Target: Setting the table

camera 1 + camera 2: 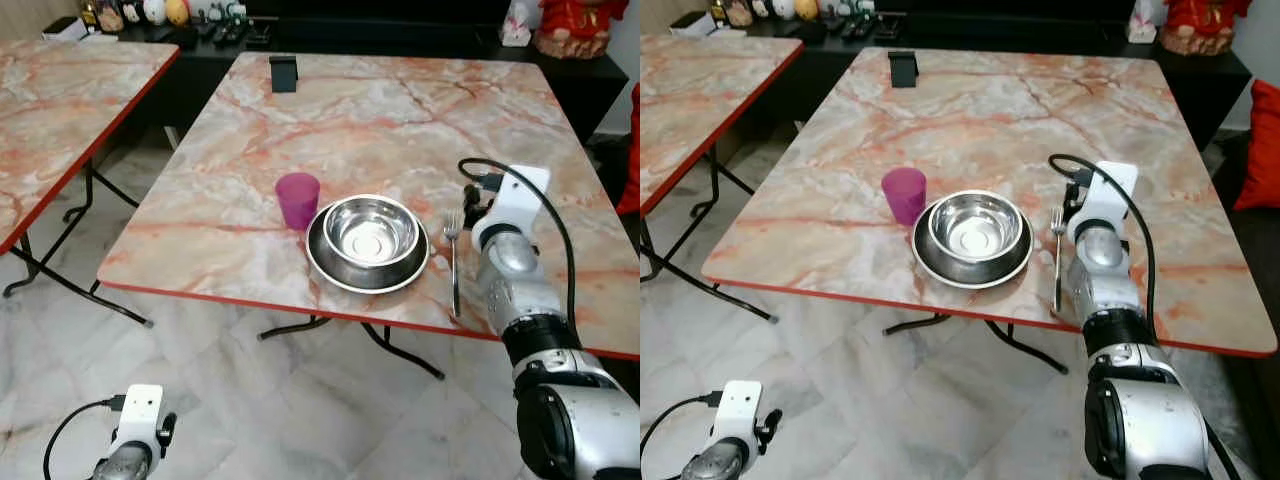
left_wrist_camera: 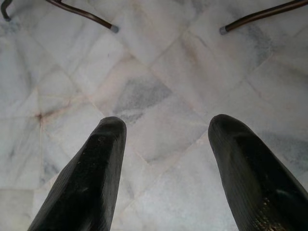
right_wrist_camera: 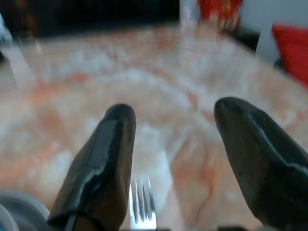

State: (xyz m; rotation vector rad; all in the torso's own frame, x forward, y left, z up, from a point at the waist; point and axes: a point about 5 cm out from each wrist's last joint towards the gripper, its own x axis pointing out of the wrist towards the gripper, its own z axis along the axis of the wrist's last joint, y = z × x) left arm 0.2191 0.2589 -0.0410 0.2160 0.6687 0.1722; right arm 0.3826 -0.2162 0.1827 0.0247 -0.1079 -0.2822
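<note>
We stand on a pale marble floor (image 1: 300, 400) before a marble-patterned bench (image 1: 380, 120) with a red edge; a second bench (image 1: 60, 100) of the same kind stands to the left, and a dark cabinet (image 1: 420, 30) runs along the far wall.

Near the front edge of our bench a place setting is taking shape. A steel bowl (image 1: 371, 230) sits inside a wider steel plate (image 1: 330, 268). A purple cup (image 1: 297, 200) stands upright just left of the plate, touching it or nearly so; we cannot tell which. A fork (image 1: 453, 255) lies flat on the bench just right of the plate, tines pointing to the far side. A small black object (image 1: 284, 73) stands far off near the back edge.

Our right gripper (image 3: 168, 159) hovers low over the fork's far end, fingers spread wide and holding nothing; the tines show between them in the right wrist view. Our left gripper (image 2: 166, 168) hangs idle well above the floor, its fingers also wide apart and empty.

We judge the task well along: plate, bowl, cup and fork are all placed. What may be left is a spoon or knife, though we see none to fetch, and perhaps squaring up the fork.
</note>
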